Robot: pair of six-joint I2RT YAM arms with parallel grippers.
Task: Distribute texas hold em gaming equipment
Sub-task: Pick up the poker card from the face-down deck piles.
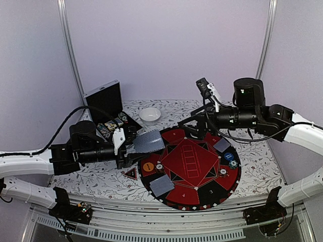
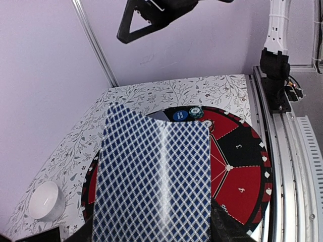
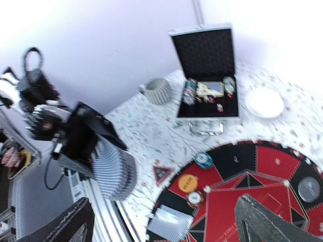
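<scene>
Left fingers [image 1: 132, 147] clamp fanned cards [image 1: 150, 141]; right fingers [image 1: 194, 128] stand apart, empty. Loose cards may slip onto the mat [image 1: 189, 161].

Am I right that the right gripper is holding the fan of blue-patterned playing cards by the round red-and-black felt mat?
No: the left gripper holds the fan of blue-patterned playing cards by the round red-and-black felt mat, as the top view shows.

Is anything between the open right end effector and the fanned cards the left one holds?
Nothing visible. The right end effector hangs open over the far side of the round red-and-black felt mat; only open air separates it from the fan of blue-checked playing cards gripped by the left end effector.
</scene>
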